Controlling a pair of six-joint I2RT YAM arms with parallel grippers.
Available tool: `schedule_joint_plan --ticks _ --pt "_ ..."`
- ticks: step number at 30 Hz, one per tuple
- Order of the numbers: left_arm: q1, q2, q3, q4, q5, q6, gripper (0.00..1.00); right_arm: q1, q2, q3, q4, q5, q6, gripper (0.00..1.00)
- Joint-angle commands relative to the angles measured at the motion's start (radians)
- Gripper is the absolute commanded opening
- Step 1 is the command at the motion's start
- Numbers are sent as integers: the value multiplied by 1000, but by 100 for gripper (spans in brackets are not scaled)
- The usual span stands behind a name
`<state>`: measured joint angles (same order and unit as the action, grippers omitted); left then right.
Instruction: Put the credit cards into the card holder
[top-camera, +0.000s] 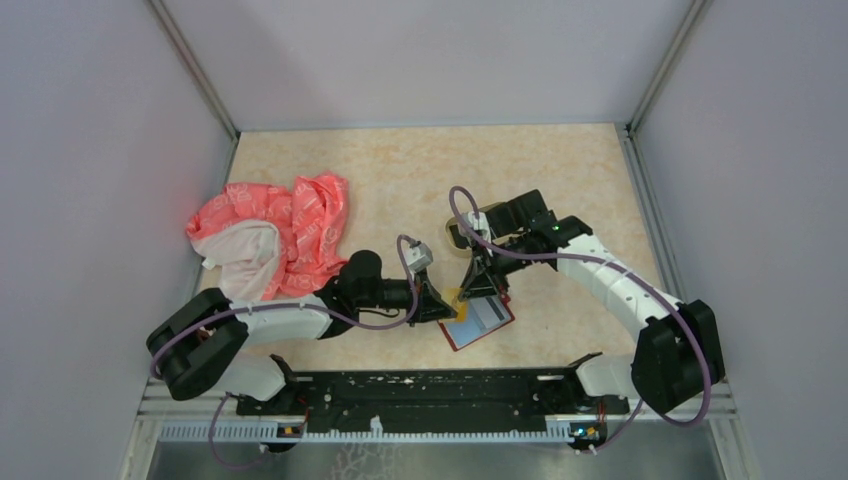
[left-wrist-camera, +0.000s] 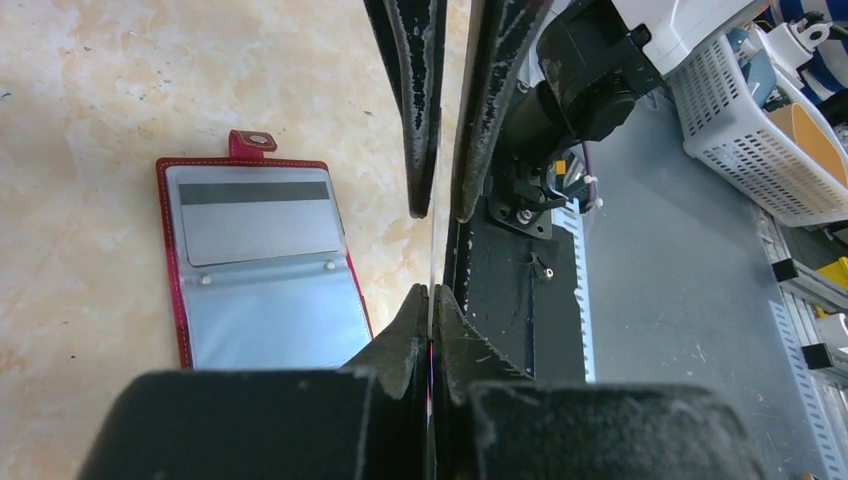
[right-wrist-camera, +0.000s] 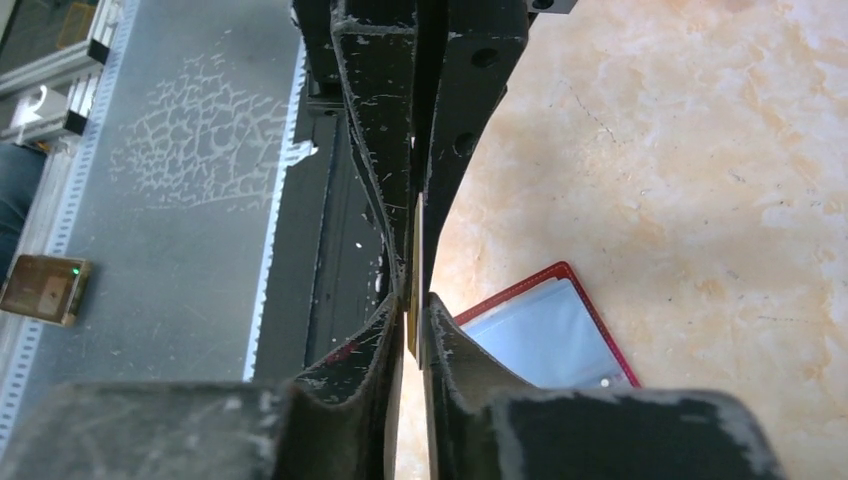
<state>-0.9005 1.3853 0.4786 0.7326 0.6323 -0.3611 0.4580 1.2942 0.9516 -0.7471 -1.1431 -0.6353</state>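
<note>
The red card holder (top-camera: 485, 322) lies open near the table's front edge, its clear sleeves (left-wrist-camera: 262, 310) facing up. A greyish card with a dark stripe (left-wrist-camera: 260, 225) sits in its upper sleeve. Just above the holder's left corner, my left gripper (top-camera: 447, 305) is shut on a thin gold-tan credit card (top-camera: 458, 303), held edge-on in the left wrist view (left-wrist-camera: 432, 295). My right gripper (right-wrist-camera: 410, 300) faces it from the other side. Its jaws stand narrowly apart round the same card (right-wrist-camera: 416, 260), with a slit of table showing beside it.
A crumpled pink cloth (top-camera: 275, 235) lies at the left of the table. A tan object (top-camera: 458, 233) is partly hidden behind the right wrist. The black base rail (top-camera: 430, 390) runs along the near edge. A white basket (left-wrist-camera: 740, 120) stands off the table.
</note>
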Motion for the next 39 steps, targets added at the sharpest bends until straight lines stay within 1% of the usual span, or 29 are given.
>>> schedule_joint_plan --ticks 1,2,4,6,7,9,10,11,12,13,16,18,20,23,25,27,30,34,36,39 --pt "5 -1 28 -4 20 21 0 7 -2 25 19 -9 -1 0" --pt "6 -2 28 -6 11 17 2 7 1 30 10 -9 -6 0" --pt "6 -10 19 -17 -25 1 25 6 4 38 -4 9 -24 0" --pt "11 -39 -22 -17 -75 -29 38 -4 8 48 -54 72 -77 0" --pt "13 -59 -51 -16 -116 -60 44 -20 11 52 -63 119 -88 0" --pt "15 -96 -116 -2 -193 -129 48 -43 40 59 -86 207 -92 0" --pt "15 -111 -148 5 -245 -181 48 -56 62 70 -113 229 -99 0" --pt "14 -118 -174 8 -274 -234 48 -73 87 83 -143 236 -110 0" --pt "15 -121 -198 8 -299 -319 47 -85 111 96 -165 237 -118 0" --pt "15 -115 -218 9 -321 -365 47 -92 131 100 -175 245 -115 0" --pt "4 -72 -285 71 -402 -590 45 -99 166 91 -142 323 -57 0" --pt "-37 -42 -308 112 -471 -646 44 -116 174 87 -121 354 -25 0" --pt "-104 -26 -285 73 -559 -667 44 -140 185 81 -121 358 -6 0" --pt "-182 -16 -233 11 -692 -662 45 -170 223 88 -160 335 -21 0" --pt "-222 -11 -214 11 -761 -640 45 -171 249 86 -175 320 -20 0" --pt "-249 -3 -197 25 -800 -615 44 -171 270 83 -175 306 -5 0" --pt "-265 43 -159 34 -813 -598 44 -174 288 68 -145 304 41 0" --pt "-274 154 -101 45 -808 -606 43 -179 297 54 -100 309 106 0" --pt "-275 215 -69 43 -804 -602 39 -180 305 47 -90 314 124 0" --pt "-275 266 -21 -17 -827 -587 37 -184 326 43 -79 326 137 0"
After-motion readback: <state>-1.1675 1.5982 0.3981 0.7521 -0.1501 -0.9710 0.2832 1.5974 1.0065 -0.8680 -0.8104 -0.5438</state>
